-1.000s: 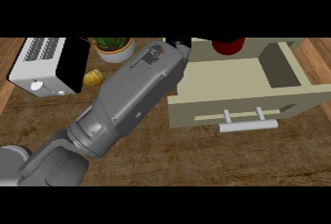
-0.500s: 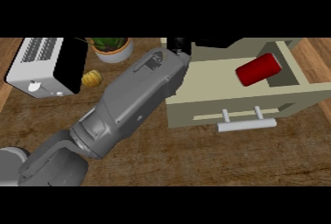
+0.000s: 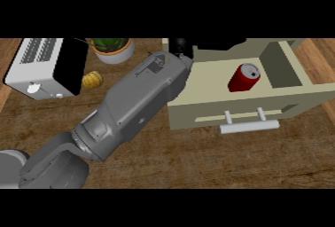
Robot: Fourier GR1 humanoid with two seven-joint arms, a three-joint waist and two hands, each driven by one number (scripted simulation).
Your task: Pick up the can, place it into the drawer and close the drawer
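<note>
left robot hand [image 3: 185, 45] showing only as a black shape at the far end of a grey forearm [image 3: 134, 104], at the drawer's back edge; cannot tell how it is set. right robot hand not showing. working left to right: white toaster [image 3: 44, 66] sitting on the wooden bench [image 3: 216, 159], a small yellow-brown object [image 3: 92, 80] just beside it, potted plant [image 3: 112, 48] behind. cream drawer [image 3: 196, 95] standing open, metal handle [image 3: 248, 126] facing front. red can [image 3: 243, 77] standing inside the drawer, silver top showing, apart from the hand.
</note>
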